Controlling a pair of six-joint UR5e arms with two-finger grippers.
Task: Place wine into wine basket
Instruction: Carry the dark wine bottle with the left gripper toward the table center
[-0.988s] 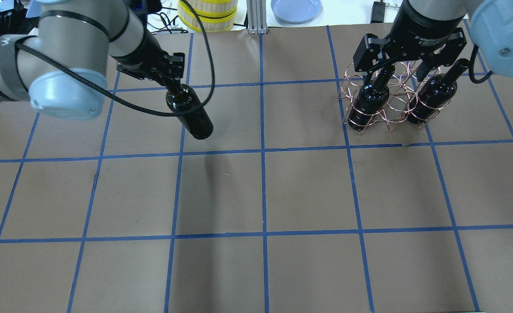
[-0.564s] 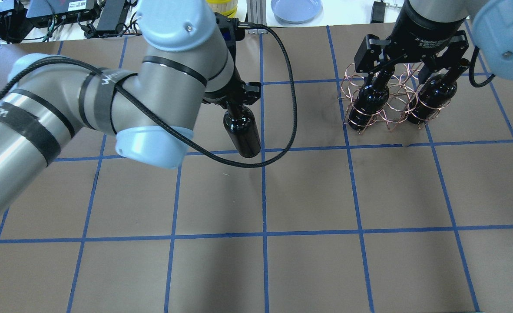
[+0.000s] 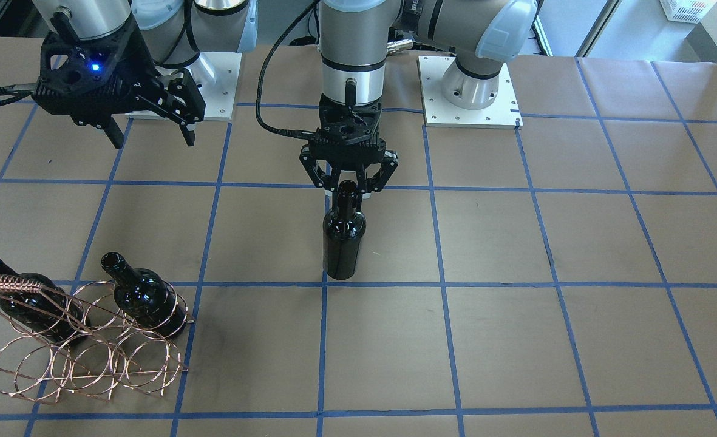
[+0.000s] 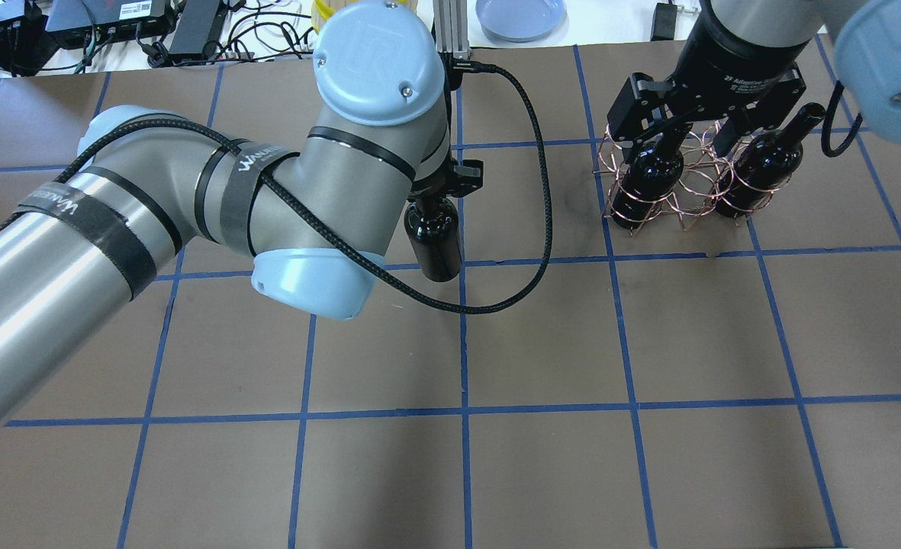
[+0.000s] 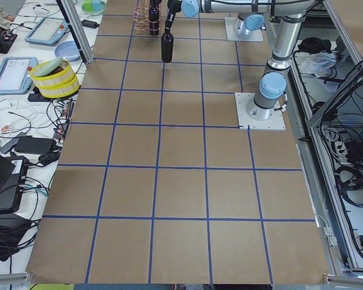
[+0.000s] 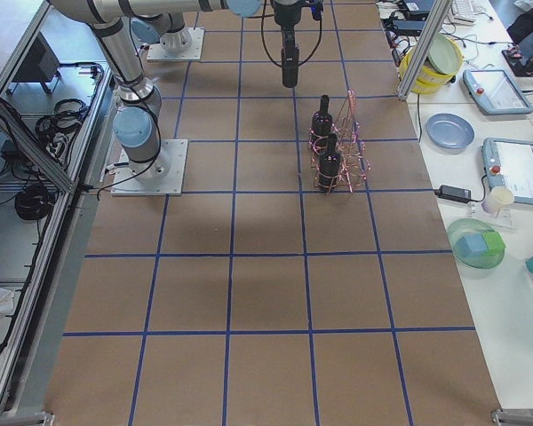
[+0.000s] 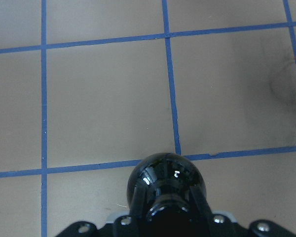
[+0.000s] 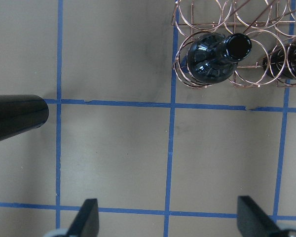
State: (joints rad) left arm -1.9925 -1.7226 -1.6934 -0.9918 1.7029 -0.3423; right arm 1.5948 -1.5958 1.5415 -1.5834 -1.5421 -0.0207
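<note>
My left gripper [image 3: 347,182] is shut on the neck of a glossy black wine bottle [image 3: 344,243] and holds it upright over the table's middle. The bottle also shows in the overhead view [image 4: 436,244] and the left wrist view [image 7: 165,182]. I cannot tell whether its base touches the table. The copper wire wine basket [image 3: 6,281] stands at the far right in the overhead view [image 4: 694,183]. Two alike bottles [image 4: 652,171] [image 4: 767,164] sit in it. My right gripper [image 3: 152,141] is open and empty, above the basket [image 8: 177,29].
The left arm's black cable [image 4: 542,229] loops between the held bottle and the basket. A blue plate [image 4: 519,15] and an aluminium post [image 4: 446,30] stand beyond the table's far edge. A yellow-rimmed container [image 5: 54,72] sits on the side bench.
My left arm has swung to the right with the bottle, from the table's left to its middle, and the bottle has gone from tilted to upright. The right gripper stays open over the basket.
</note>
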